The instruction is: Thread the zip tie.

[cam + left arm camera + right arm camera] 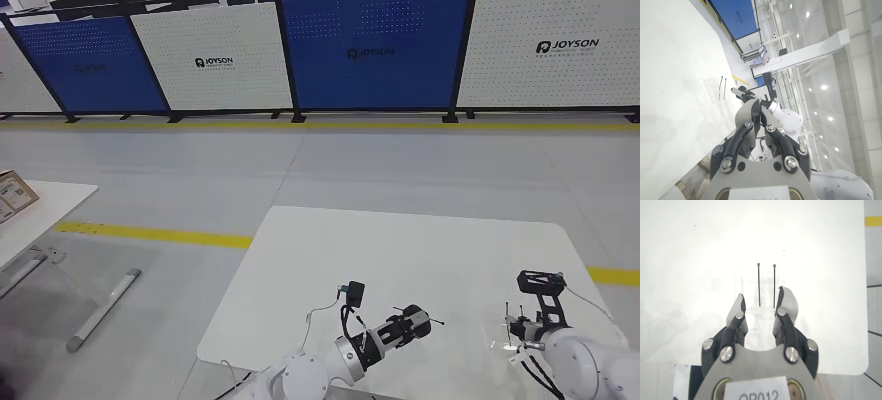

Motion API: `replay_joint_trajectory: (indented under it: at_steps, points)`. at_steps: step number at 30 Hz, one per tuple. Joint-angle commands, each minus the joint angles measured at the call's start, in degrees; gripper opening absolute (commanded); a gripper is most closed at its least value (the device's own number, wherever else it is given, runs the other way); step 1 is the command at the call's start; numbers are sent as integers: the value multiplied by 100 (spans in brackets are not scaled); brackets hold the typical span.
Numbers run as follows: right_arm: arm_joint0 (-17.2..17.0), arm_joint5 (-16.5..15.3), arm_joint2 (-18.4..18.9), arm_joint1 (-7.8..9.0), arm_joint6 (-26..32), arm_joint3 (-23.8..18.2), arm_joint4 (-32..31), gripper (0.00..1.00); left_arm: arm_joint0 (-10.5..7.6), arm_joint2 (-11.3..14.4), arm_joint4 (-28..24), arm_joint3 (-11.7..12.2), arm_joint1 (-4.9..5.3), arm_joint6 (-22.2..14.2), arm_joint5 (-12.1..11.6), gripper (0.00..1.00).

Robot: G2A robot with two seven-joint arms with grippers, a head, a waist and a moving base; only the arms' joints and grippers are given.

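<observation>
White desk [400, 250], robot at the near edge, and we're already under way here. The right claw [761, 292] hangs over the desk with its fingers spread wide and nothing in them. Over on the other side, the left claw [759, 106] is held off the desk with its pads pressed together, and there's a thin black tie between them.

Just ahead of the right claw, there's the prize: two black ties [759, 285] lying side by side on a clear stand [738, 279], tails towards the claw, little square heads at the far end. Neither one is threaded yet.

Now the danger, I'd say. Those ties sit close together, and both tails fall inside that wide gap, so a straight close could scoop up the pair. They're thin and flat, too: come in too shallow and the pads shut on air, too deep and they hit the stand and shove it. And that head opening is tiny, so any twist in the grip could send the tail past it.

Beyond the desk, a yellow line [150, 235] on the floor, then blue and white panels [375, 50].
</observation>
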Motion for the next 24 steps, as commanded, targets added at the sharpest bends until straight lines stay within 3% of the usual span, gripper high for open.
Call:
replay_joint_trajectory:
  at_steps: [1,18,24]
  points:
    - [105,39,-84,-15,71,96,-48,42,0,0,0,0,0,0,0,0]
    - [477,193,-409,-110,395,617,-241,32,0,0,0,0,0,0,0,0]
    - [610,194,-440,-140,462,799,-228,33,0,0,0,0,0,0,0,0]
